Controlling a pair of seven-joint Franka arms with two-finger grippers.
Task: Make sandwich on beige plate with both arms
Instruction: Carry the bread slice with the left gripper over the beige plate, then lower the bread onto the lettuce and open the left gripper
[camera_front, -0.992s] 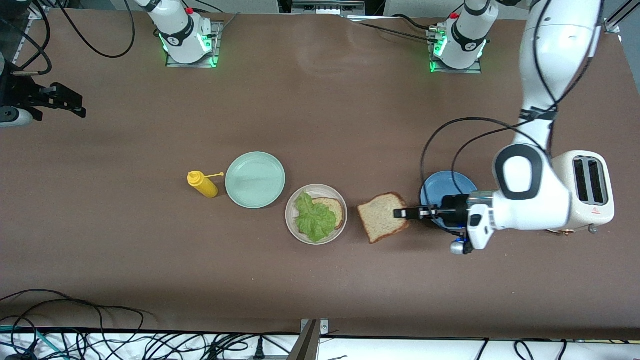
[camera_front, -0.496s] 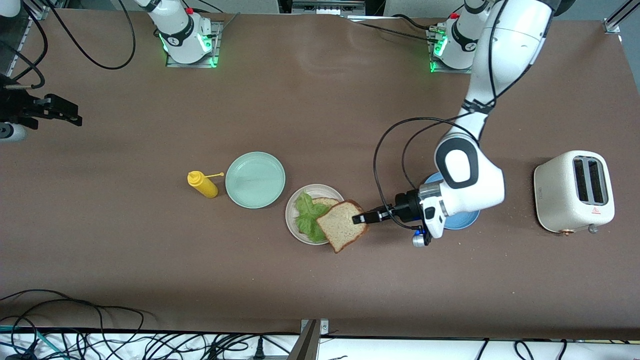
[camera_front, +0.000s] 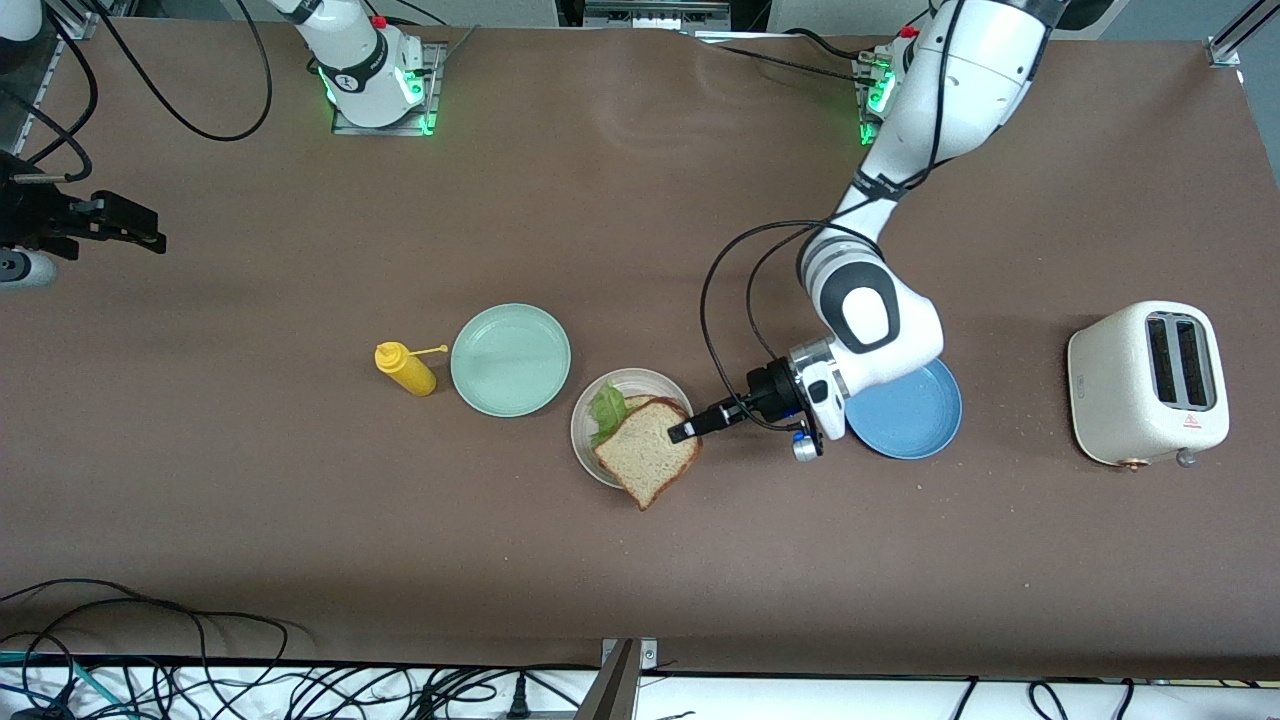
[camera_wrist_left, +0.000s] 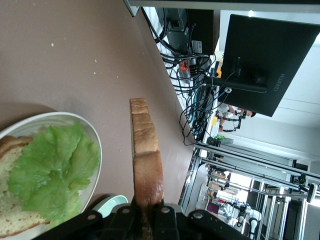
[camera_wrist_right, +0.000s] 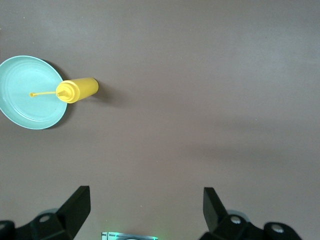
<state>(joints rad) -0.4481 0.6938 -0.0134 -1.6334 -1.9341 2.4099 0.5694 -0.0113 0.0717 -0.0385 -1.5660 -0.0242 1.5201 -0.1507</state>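
Top bread slice (camera_front: 647, 457): clamped by left pincer (camera_front: 681, 431), over the lettuce (camera_front: 604, 408) on beige plate (camera_front: 585, 445), overhanging its camera-side rim. Right pincer (camera_wrist_right: 145, 207): wide, waiting at the right arm's tabletop end.

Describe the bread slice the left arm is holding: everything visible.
The held bread slice is square-ish, pale speckled crumb with a darker brown crust. The left tool is shut on its crust edge. In the left wrist view it is seen edge-on, up in the air above the beige plate, not yet resting on anything. It hangs over the lettuce leaf and the lower bread slice, one corner jutting past the plate's rim.
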